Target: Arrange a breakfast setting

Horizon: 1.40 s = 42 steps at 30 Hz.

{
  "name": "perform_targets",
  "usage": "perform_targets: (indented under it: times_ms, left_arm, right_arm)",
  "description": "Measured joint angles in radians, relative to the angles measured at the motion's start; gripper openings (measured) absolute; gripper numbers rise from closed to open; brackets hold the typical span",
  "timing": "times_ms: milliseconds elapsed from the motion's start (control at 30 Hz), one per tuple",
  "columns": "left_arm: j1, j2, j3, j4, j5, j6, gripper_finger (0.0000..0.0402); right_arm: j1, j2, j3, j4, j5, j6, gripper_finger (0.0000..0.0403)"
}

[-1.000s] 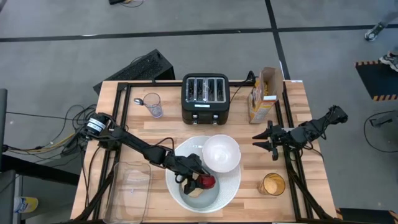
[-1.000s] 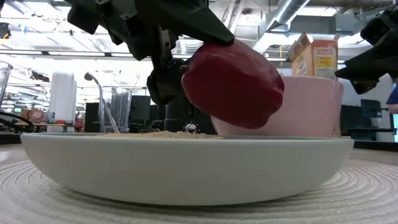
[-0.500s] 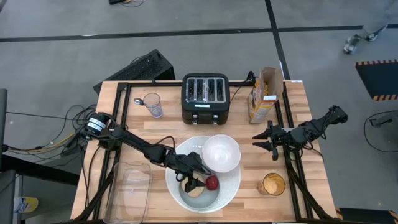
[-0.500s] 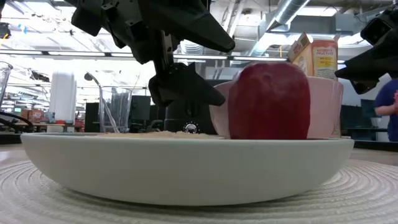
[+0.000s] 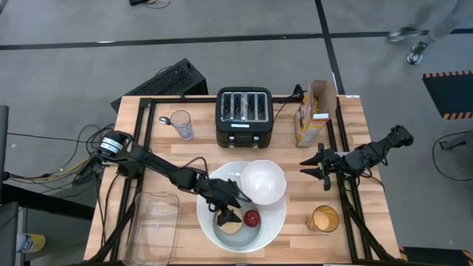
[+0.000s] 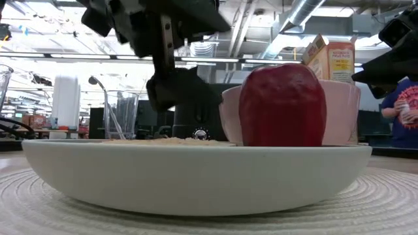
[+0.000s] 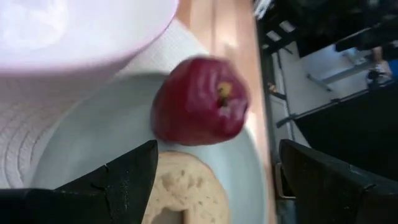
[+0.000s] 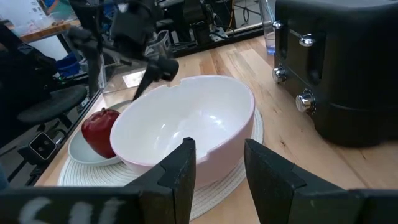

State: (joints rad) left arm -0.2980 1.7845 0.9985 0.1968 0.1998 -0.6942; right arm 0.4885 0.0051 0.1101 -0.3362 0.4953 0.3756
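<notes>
A pale blue-grey plate lies at the table's near middle on a round woven mat. A small red apple (image 5: pixel 252 218) stands upright on the plate, and a toasted bagel half (image 5: pixel 230 225) lies flat beside it. A white bowl (image 5: pixel 264 182) stands at the plate's far right edge. My left gripper (image 5: pixel 233 207) is open and empty just above the plate, to the apple's left; its wrist view shows the apple (image 7: pixel 199 99) between and beyond its spread fingers. My right gripper (image 5: pixel 305 168) is open and empty, above the table to the bowl's right.
A black toaster (image 5: pixel 244 114) and a cereal box (image 5: pixel 314 112) stand at the far edge. A clear glass (image 5: pixel 182 124) is at the far left. An amber glass is at the near right. A clear container (image 5: pixel 157 222) is at the near left.
My left gripper has opened and let go of the apple, then drawn back a little toward the table's left and up. The apple, first held tilted just above the plate, now stands upright on it beside the bowl.
</notes>
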Motion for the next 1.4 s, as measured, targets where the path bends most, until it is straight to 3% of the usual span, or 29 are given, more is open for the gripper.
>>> perform_targets:
  times_ms: [133, 333, 500, 633, 900, 1067, 1400]
  left_arm:
    - [0.016, -0.099, 0.0, -0.039, 0.005, 0.079, 0.0319]
    - [0.019, -0.316, 0.0, -0.17, -0.015, 0.344, 0.0319]
    - [0.018, -0.526, -0.044, -0.235, -0.169, 0.473, 0.0319]
    - [0.022, -0.696, -0.109, -0.238, -0.226, 0.538, 0.0319]
    - [0.048, -0.989, -0.326, -0.278, -0.269, 0.521, 0.0319]
    - [0.048, -1.143, -0.512, -0.159, -0.275, 0.515, 0.0319]
    - [0.048, -1.306, -0.736, -0.103, -0.305, 0.473, 0.0319]
  right_arm:
    - [0.0, 0.0, 0.0, 0.0, 0.0, 0.0, 0.0159]
    - [0.0, 0.0, 0.0, 0.0, 0.0, 0.0, 0.0159]
    - [0.0, 0.0, 0.0, 0.0, 0.0, 0.0, 0.0159]
    - [0.0, 0.0, 0.0, 0.0, 0.0, 0.0, 0.0159]
    - [0.0, 0.0, 0.0, 0.0, 0.0, 0.0, 0.0159]
    - [0.0, 0.0, 0.0, 0.0, 0.0, 0.0, 0.0159]
    - [0.0, 0.0, 0.0, 0.0, 0.0, 0.0, 0.0159]
